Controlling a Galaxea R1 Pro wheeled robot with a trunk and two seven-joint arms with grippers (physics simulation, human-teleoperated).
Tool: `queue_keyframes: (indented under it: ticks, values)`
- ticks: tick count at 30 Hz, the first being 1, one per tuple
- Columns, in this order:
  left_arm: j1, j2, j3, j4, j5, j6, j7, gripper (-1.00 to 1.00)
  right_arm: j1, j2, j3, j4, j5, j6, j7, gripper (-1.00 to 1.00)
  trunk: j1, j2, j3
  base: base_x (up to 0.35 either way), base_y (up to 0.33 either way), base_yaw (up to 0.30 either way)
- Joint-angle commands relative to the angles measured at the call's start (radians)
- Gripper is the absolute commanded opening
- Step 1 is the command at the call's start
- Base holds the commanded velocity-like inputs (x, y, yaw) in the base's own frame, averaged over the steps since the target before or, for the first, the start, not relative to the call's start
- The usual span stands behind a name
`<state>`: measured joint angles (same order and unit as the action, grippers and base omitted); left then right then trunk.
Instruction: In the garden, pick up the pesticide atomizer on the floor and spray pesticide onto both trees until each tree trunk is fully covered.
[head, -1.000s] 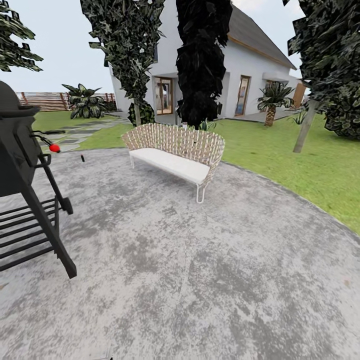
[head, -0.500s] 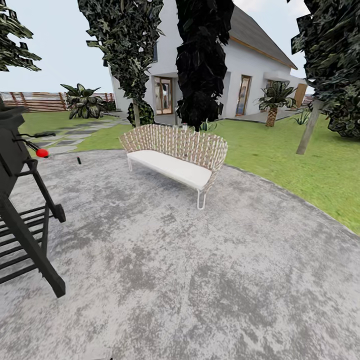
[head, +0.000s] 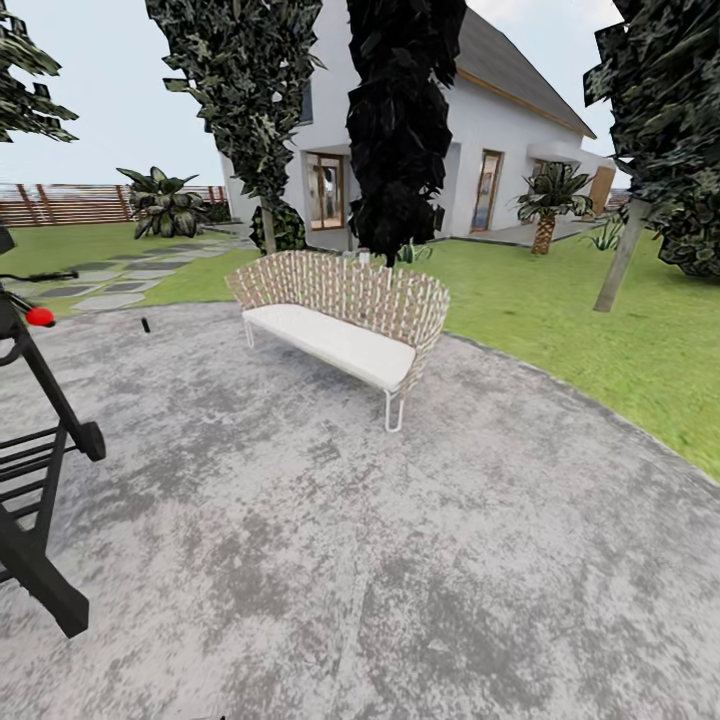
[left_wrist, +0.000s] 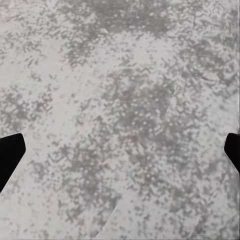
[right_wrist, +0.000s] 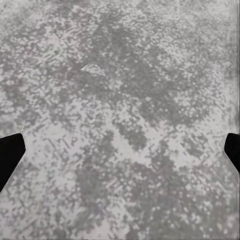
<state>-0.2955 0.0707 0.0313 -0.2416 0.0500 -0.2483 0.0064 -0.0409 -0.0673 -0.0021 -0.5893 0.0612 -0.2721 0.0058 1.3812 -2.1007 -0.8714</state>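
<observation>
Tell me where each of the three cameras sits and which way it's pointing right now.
Head view: on the robot's head, looking forward and down across the grey paving to the wicker bench, house and lawn.
Left wrist view: on the left arm, facing down at paving; the left end effector has dark fingertips at both edges, spread open.
Right wrist view: on the right arm, likewise; the right end effector is open.
Shared: both wrist views show mottled grey paving.

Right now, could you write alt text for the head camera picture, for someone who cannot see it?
A wicker bench with a white seat stands on a round, mottled grey paved patio, with lawn, dark trees and a white house behind it. A black barbecue grill's legs show at the left edge.
</observation>
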Motion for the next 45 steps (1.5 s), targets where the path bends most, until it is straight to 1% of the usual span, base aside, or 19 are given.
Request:
queue_keyframes:
  ticks: [1, 8, 38, 40, 45]
  values:
    - [-0.001, 0.0, 0.001, 0.001, 0.005, -0.003, 0.0, 1.0, -0.001, 0.0, 0.0, 0.001, 0.006, -0.003, 0.001, 1.0, 0.0, 0.0, -0.001, 0.287, -0.204, 0.0]
    - [-0.001, 0.0, 0.001, 0.001, 0.005, -0.003, 0.0, 1.0, -0.001, 0.0, -0.001, 0.002, 0.006, -0.003, 0.0, 1.0, 0.0, 0.0, -0.001, 0.287, -0.204, 0.1]
    - [0.0, 0.001, 0.002, 0.001, 0.004, -0.002, 0.0, 1.0, -0.001, 0.0, -0.002, 0.001, 0.006, -0.004, -0.003, 1.0, 0.0, 0.0, -0.001, 0.284, -0.204, 0.27]
    - [0.0, 0.002, 0.002, 0.001, 0.006, -0.002, 0.0, 1.0, -0.001, 0.0, -0.001, 0.001, 0.006, -0.004, -0.002, 1.0, 0.0, 0.0, -0.001, 0.284, -0.191, 0.273]
    - [0.0, 0.003, 0.002, 0.001, 0.028, -0.003, 0.0, 1.0, -0.001, 0.0, -0.001, 0.001, 0.006, -0.004, -0.002, 1.0, 0.0, 0.0, -0.001, 0.301, -0.144, 0.274]
